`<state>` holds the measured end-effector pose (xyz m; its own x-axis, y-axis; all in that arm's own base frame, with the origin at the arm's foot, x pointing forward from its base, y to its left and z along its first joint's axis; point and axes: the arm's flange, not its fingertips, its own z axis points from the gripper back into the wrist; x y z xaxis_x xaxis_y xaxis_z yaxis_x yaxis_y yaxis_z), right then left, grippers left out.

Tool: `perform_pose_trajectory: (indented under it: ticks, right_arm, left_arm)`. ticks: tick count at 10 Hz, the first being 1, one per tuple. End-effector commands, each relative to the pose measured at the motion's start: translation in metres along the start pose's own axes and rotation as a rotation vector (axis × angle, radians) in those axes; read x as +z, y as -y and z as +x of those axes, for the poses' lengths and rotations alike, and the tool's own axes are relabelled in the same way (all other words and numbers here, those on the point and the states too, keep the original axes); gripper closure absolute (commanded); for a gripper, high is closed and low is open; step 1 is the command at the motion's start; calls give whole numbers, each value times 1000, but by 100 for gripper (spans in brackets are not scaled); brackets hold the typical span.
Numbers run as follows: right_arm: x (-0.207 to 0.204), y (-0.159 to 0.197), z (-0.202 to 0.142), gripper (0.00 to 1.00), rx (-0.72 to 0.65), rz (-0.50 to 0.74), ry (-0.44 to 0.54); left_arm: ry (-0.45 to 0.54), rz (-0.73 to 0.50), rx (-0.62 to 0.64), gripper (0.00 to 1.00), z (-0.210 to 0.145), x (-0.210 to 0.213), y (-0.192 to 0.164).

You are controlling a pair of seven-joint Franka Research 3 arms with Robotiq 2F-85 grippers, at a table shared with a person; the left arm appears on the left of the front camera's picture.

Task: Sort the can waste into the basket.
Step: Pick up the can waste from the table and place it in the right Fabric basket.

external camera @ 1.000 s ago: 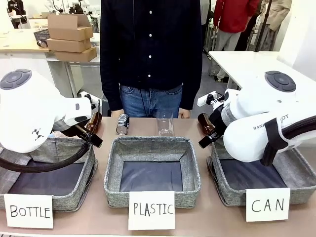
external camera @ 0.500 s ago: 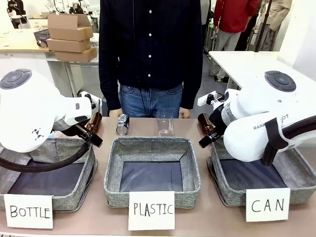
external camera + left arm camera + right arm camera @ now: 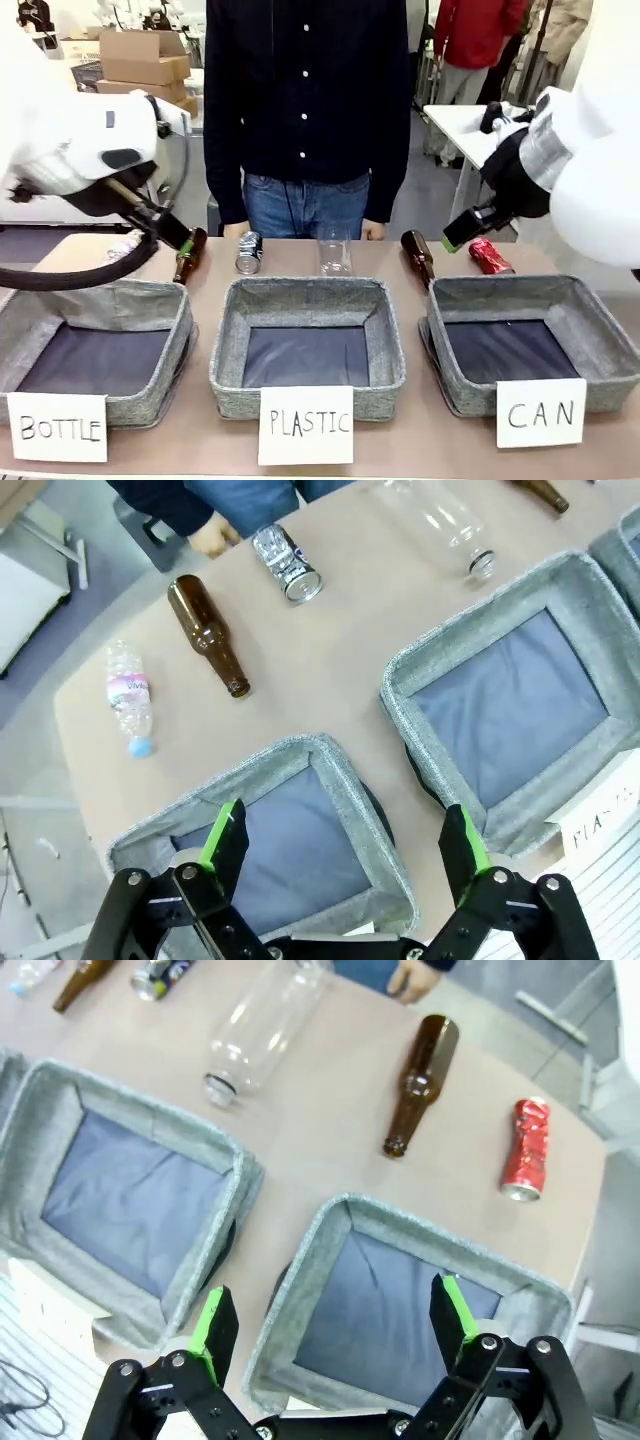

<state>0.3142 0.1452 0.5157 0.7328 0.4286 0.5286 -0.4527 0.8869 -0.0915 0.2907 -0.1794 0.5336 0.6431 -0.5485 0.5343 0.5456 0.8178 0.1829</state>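
Red can [image 3: 527, 1148]: lies on the table [image 3: 330, 1110], ahead of the right hand [image 3: 333, 1310], past the far rim of the basket [image 3: 440, 1235], toward the right finger's side.
Silver and black can [image 3: 286, 564]: lies on the table, well ahead of the left hand [image 3: 343, 825], near a brown bottle [image 3: 208, 635].
Basket: just below the right hand, dark lining showing between its fingers.
Right hand: fingers spread wide, holding nothing.
Left hand: fingers spread wide, holding nothing.
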Motion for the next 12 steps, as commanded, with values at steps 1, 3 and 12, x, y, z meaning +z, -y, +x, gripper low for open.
perform_pose_trajectory:
  ticks: [1, 3, 12]
  right_arm:
    - [-7, 1, 2, 0, 0, 2, -3]
    - [6, 21, -9, 0, -166, 250, 27]
    - [42, 130, -76, 0, -523, 1120, 159]
  left_arm:
    - [-2, -2, 3, 0, 2, -8, -2]
    - [154, -541, -163, 0, -10, 7, -21]
    - [307, -914, 432, 0, -53, -25, -117]
